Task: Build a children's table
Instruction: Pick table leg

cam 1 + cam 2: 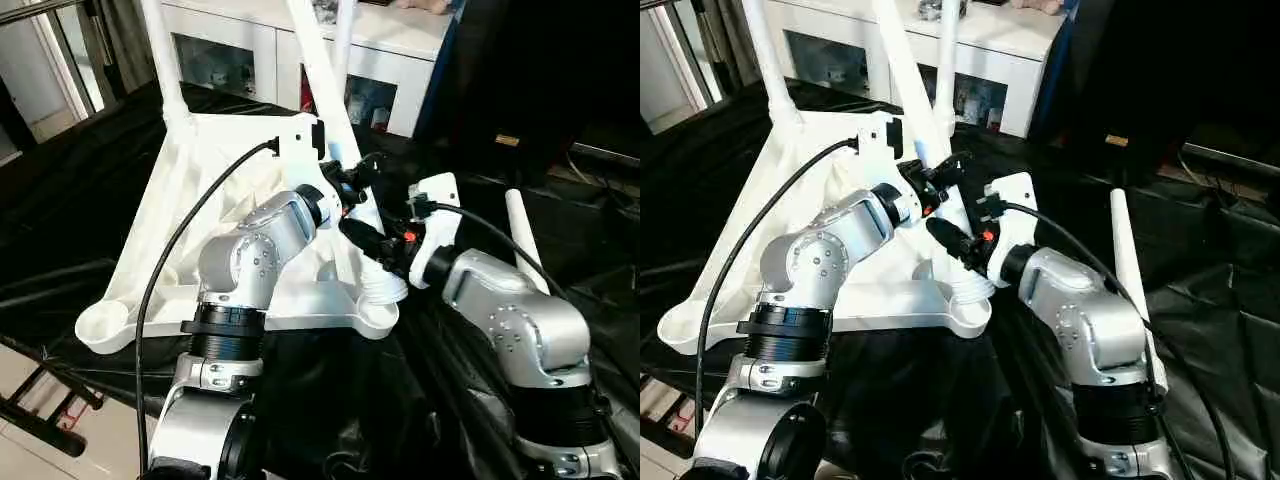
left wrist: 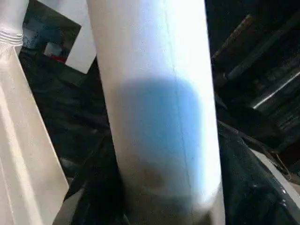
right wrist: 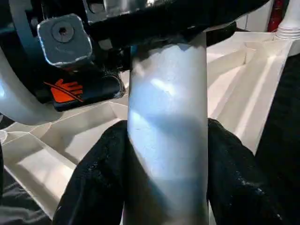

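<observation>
Both the left tool (image 1: 352, 190) and right tool (image 1: 372, 243) are at the leg (image 1: 325, 95).

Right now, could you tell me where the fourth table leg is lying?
The loose leg lies on the black-draped table at the robot's right, just beyond its right forearm and apart from the upturned tabletop.

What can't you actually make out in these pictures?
- Leg tops: cut off by the head views' upper edge.
- Threaded leg end at the tabletop corner socket: whether it sits in it is unclear.
- Left gripper fingers: left wrist view, covered by the leg.
</observation>
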Motion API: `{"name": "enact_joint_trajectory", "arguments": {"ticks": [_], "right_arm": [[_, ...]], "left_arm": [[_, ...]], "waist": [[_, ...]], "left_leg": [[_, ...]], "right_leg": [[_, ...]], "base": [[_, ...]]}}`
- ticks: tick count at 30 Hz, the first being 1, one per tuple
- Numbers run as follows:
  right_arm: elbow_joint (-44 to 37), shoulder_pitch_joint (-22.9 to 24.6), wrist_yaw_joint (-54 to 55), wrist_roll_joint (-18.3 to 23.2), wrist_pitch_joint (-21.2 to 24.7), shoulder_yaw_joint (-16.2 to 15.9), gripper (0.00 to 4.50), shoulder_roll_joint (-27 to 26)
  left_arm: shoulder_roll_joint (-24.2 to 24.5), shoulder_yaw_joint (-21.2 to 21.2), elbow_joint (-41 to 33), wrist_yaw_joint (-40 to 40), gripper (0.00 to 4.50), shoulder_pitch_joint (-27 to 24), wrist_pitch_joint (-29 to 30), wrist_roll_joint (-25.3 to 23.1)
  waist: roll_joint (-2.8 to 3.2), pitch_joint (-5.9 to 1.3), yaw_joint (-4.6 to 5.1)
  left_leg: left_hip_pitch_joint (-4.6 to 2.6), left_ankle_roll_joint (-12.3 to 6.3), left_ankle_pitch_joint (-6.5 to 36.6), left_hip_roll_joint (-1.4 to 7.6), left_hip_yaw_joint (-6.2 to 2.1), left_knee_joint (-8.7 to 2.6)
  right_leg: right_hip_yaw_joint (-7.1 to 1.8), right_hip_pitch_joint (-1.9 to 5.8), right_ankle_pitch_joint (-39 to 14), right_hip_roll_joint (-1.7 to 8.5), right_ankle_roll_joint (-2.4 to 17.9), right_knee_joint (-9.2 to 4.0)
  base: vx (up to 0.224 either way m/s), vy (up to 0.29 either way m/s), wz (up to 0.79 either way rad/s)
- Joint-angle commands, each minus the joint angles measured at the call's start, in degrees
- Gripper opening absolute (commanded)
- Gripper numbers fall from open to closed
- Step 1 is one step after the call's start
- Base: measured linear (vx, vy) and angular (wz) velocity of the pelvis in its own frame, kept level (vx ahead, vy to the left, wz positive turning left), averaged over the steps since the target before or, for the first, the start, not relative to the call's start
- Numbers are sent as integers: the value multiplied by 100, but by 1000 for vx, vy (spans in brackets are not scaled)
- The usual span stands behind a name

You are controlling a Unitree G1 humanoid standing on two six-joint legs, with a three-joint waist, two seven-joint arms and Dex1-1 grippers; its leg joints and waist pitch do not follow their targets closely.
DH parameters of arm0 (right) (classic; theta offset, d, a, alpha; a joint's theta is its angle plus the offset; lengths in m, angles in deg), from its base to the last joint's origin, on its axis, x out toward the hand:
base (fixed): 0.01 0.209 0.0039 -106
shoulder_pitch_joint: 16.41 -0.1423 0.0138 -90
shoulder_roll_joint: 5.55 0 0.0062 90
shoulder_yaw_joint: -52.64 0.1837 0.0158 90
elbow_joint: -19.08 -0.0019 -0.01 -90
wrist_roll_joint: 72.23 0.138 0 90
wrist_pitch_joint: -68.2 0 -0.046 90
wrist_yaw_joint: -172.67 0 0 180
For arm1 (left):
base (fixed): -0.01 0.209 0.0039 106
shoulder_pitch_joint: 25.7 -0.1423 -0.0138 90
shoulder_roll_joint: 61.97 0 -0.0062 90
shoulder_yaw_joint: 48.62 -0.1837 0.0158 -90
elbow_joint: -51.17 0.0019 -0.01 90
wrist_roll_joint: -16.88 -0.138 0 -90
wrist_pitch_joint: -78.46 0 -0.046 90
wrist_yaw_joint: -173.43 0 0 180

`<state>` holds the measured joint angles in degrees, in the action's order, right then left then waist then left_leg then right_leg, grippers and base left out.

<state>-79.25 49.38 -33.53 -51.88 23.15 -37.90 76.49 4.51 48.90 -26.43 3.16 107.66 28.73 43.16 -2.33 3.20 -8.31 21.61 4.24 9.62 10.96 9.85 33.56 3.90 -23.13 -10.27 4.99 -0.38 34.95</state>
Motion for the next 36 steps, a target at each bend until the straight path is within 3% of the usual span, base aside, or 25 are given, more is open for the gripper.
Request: {"name": "enact_joint_trajectory", "arguments": {"ticks": [1,3,4,6,8,9,11,12,16,22,24,34,36], "right_arm": [[-154,-102,-38,29,-139,-35,186,79],[-116,-102,-243,359,-1,185,186,80],[-116,-100,-271,385,13,197,221,89],[-151,-44,-620,621,150,251,256,275],[-234,19,-1038,885,359,262,258,525],[-357,55,-1394,1244,648,336,283,690],[-429,63,-1641,1501,854,409,296,806],[-429,62,-1641,1502,855,409,300,807],[-380,42,-1749,1403,831,264,338,1062],[-245,26,-1926,1468,885,163,338,1284],[-273,48,-1933,1506,959,139,305,1299],[-344,111,-1812,1535,999,59,231,1314],[-319,80,-1682,1480,946,56,218,1270]], "left_arm": [[-99,20,-19,-182,213,115,-128,-122],[142,-197,-48,495,211,155,-342,-66],[167,-219,-53,554,209,158,-346,-63],[433,-445,-191,1182,207,152,-278,18],[618,-486,-318,1686,205,166,-87,264],[843,-625,-454,2182,198,172,20,397],[1111,-867,-636,2789,195,150,82,510],[1112,-868,-637,2792,192,149,82,511],[1307,-1023,-773,3371,190,174,174,760],[1157,-742,-898,3761,189,250,380,1357],[1118,-665,-931,3775,188,239,444,1501],[1226,-759,-821,3746,188,162,370,1345],[1144,-657,-649,3415,188,232,341,1253]], "waist": [[-38,-392,-6],[-46,-392,-13],[-30,-392,-10],[-57,-387,-21],[-37,-384,-23],[-42,-386,-25],[-30,-388,-41],[-74,-379,-24],[-57,-378,-30],[-73,-375,-41],[-80,-377,-42],[-80,-397,-42],[-77,-391,-33]], "left_leg": [[-53,151,1068,161,-58,-409],[-57,108,1033,160,-55,-410],[-61,85,1037,167,-52,-411],[-62,77,1041,163,-54,-412],[-64,72,1019,176,-52,-409],[-67,44,989,166,-48,-400],[-69,10,928,178,-48,-396],[-60,-3,912,175,-41,-401],[-73,99,875,180,-25,-389],[-51,133,1011,176,-30,-388],[-58,127,1013,174,-28,-386],[-61,119,825,176,-27,-375],[-54,129,823,178,-27,-375]], "right_leg": [[-240,304,-1085,312,604,-433],[-240,304,-1101,319,612,-434],[-243,293,-1119,313,597,-431],[-234,299,-1162,318,588,-438],[-243,305,-1068,316,629,-409],[-241,311,-1022,315,673,-400],[-242,304,-975,327,747,-388],[-241,307,-1008,325,753,-394],[-238,286,-1066,335,900,-380],[-239,309,-1418,353,789,-412],[-236,304,-1434,347,784,-415],[-238,308,-1137,334,806,-375],[-240,305,-1099,328,814,-375]], "base": [[0,0,0],[0,0,0],[0,0,0],[0,0,0],[0,0,0],[0,0,0],[0,0,0],[0,0,0],[0,0,0],[0,0,0],[0,0,0],[0,0,0],[0,0,0]]}}
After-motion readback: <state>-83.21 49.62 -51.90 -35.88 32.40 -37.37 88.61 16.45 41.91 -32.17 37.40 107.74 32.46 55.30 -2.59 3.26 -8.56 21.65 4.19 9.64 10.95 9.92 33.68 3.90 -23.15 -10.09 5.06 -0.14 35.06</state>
